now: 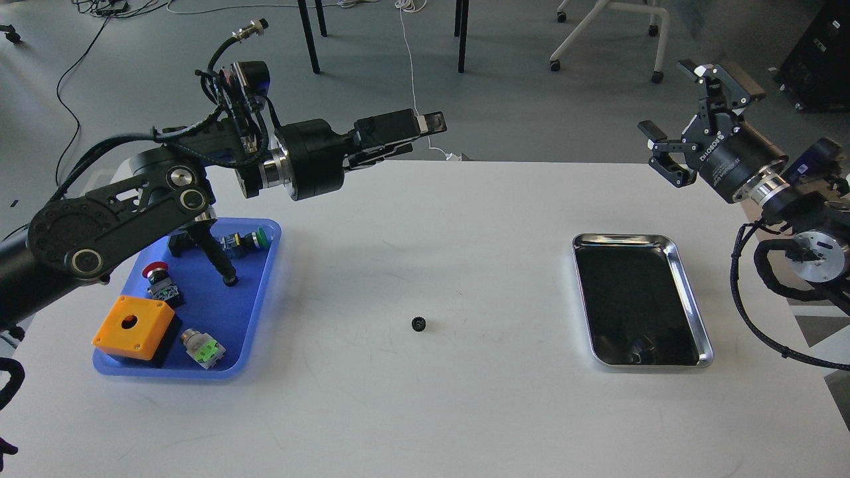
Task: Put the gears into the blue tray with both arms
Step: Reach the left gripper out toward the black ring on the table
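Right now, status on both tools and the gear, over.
Left tool open, empty, raised behind the blue tray. Right tool open, raised. One gear on the table, untouched. Nothing in the way.

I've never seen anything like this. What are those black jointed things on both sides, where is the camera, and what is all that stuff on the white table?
The camera sits in a robot's head, looking down at its own two black arms. Each ends in a two-fingered claw: the left claw is open and empty, the right claw is open and empty. On the white table lie a blue tray holding push-button switches and an orange button box, one tiny black gear mid-table, and a shiny metal tray. Nothing is held.
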